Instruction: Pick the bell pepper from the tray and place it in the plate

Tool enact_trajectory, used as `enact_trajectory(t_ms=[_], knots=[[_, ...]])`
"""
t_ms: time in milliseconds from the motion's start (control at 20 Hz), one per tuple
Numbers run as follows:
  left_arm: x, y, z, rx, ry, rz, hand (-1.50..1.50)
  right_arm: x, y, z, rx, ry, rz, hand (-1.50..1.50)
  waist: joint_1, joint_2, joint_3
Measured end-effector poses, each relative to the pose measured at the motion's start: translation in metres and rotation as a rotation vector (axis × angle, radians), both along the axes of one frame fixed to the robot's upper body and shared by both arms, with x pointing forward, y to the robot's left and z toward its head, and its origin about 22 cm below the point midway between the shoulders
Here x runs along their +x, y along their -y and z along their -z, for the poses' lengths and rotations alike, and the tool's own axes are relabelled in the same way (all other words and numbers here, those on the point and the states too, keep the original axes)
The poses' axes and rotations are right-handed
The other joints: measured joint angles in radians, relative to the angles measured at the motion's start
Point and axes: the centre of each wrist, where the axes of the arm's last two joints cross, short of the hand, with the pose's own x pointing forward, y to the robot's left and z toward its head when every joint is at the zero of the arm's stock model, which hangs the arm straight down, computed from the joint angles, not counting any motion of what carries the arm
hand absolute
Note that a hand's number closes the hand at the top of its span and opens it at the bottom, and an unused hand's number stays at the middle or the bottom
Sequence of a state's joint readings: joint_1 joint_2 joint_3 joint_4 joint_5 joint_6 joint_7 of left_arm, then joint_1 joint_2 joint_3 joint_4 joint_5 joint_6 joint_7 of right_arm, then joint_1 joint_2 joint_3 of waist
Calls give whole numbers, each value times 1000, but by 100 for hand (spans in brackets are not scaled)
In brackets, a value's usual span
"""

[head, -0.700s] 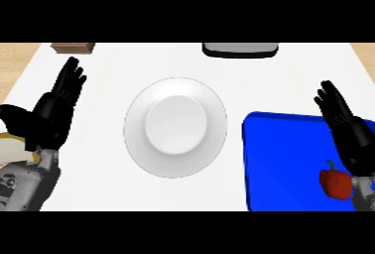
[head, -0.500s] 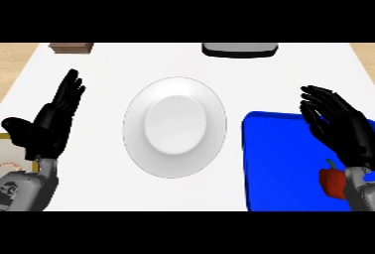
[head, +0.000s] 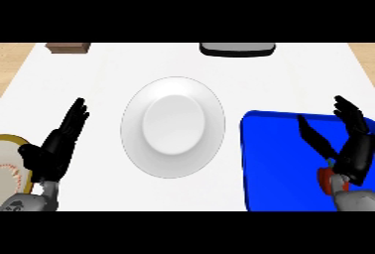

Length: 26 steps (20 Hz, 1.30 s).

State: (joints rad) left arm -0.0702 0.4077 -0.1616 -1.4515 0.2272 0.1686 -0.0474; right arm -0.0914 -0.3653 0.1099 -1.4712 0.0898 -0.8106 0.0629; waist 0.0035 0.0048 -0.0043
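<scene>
One red bell pepper (head: 324, 177) peeks out on your glossy blue tray (head: 275, 163), partly hidden under your spread-fingered right hand (head: 353, 151). Left of the tray lies the smooth white oval plate (head: 173, 127); to its left your left hand (head: 55, 146) rests, fingers straight.

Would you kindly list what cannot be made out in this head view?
- Bell pepper: partly hidden behind the right hand; only a red patch shows.
- Blue tray: cut off by the right edge.
- Round object at the left edge: cut off, unidentifiable.
- Dark object at the counter's far edge: cut off.
</scene>
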Motion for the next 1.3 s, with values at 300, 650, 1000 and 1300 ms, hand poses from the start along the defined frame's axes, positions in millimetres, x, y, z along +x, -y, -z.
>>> enact_trajectory(t_ms=[300, 650, 1000, 1300], knots=[[-5, -7, 21, -7, -17, 2, 0, -38, -38, 31, -121, 23, 90, -150, -10, -5, 2], [-9, -14, 32, -12, -17, -2, 0, -78, -20, 23, -227, -107, 196, -150, -18, -6, 0], [-6, -14, 31, -8, -18, 4, 0, -103, -12, 4, -274, -459, 190, -150, -12, -4, -2], [-4, -17, 29, -8, -16, 11, 0, -101, -27, -30, -241, -655, 182, -150, -6, -4, 1]])
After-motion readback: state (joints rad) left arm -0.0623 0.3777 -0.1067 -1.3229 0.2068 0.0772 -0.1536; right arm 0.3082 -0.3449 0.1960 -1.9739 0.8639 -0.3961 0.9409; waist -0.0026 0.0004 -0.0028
